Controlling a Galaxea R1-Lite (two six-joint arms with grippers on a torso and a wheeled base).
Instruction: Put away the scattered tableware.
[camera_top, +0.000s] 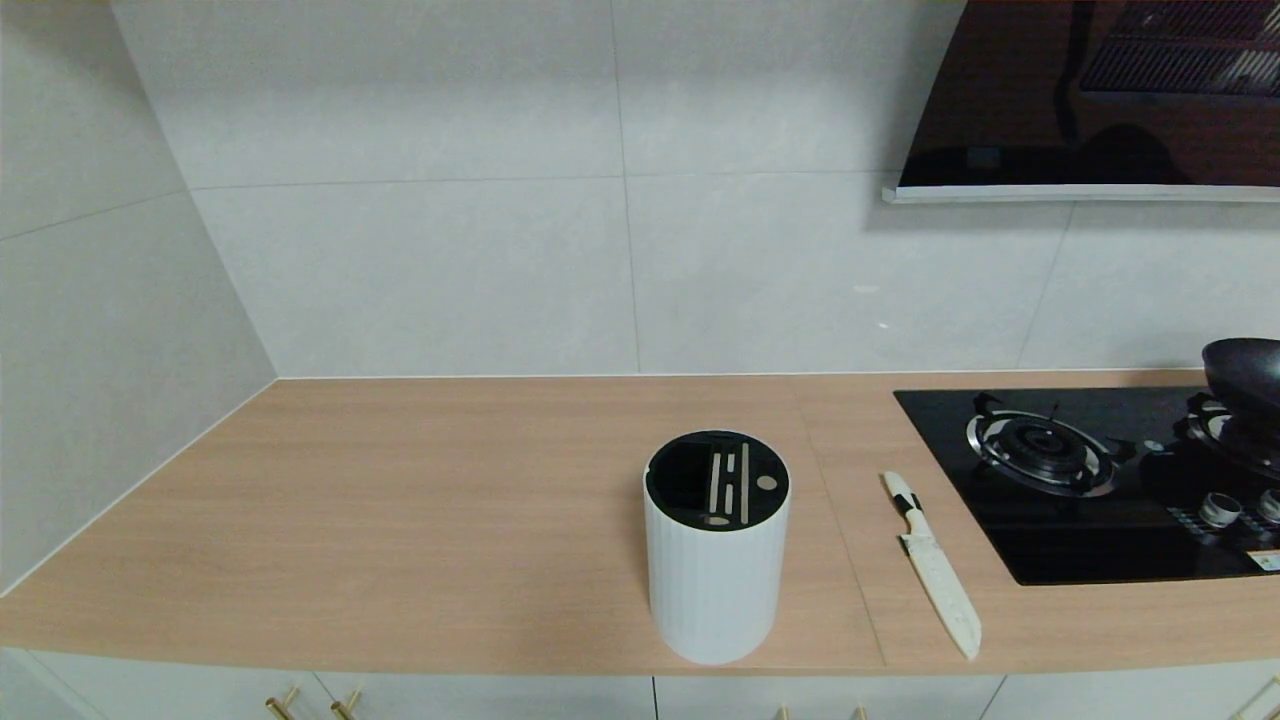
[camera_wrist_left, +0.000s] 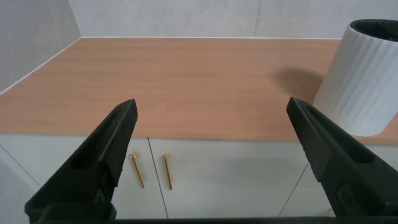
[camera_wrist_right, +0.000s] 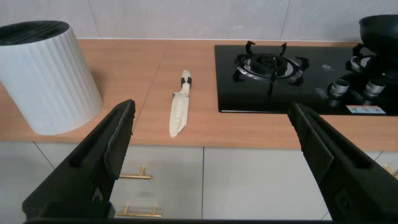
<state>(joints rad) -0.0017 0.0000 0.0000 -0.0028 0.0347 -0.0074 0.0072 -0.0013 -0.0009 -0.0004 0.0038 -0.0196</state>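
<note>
Your left hand (camera_wrist_left: 211, 165) is hanging released in front of the counter (camera_top: 400, 500), its two dark fingers spread wide and holding nothing. Your right hand (camera_wrist_right: 211, 165) is hanging the same way, fingers apart and empty, facing the knife (camera_top: 935, 565).

The knife, a pale one with a dark band on its handle, is lying flat on the counter between the white ribbed holder (camera_top: 716, 570) and the black hob (camera_top: 1100, 540), touching neither. Its handle is pointing toward the wall and its blade tip is reaching close to the counter's front edge. It is looking like the scattered piece you are being asked to put away.

The holder is standing upright near the front edge, its black slotted top facing up, so a blade could be dropping straight into it. Since the knife is lying on your right side, the right hand is probably the better one to take it, and the thicker handle is likely offering more grip than the flat blade.

The counter is light wood grain, running into a corner of pale grey wall tiles (camera_top: 450, 250). A dark pan (camera_top: 1245, 375) is sitting on the far burner under a glossy extractor hood (camera_top: 1080, 100). White cabinet doors with gold handles (camera_wrist_left: 149, 171) are showing below.
</note>
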